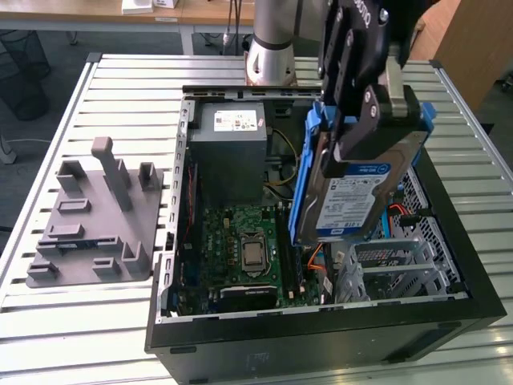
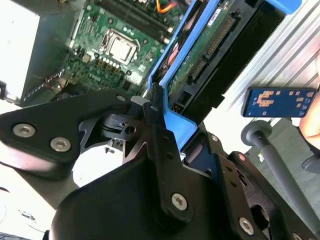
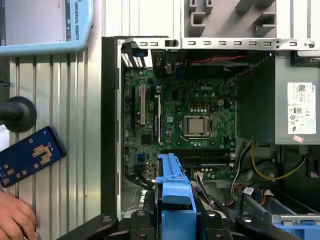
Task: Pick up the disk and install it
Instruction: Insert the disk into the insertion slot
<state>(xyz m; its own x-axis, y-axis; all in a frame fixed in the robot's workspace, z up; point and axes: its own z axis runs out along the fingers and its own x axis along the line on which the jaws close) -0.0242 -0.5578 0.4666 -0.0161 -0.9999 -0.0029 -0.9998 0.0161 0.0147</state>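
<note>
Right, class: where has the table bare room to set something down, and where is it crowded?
Bare table slats lie in front of the grey fixture and behind it. Crowded: inside the computer case, where the disk hangs over the drive bays.

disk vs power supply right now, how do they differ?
The disk hangs tilted in the gripper above the case; the power supply sits seated inside it. The disk is thin with blue side rails; the power supply is a bulkier plain grey box. Both carry a white label.
</note>
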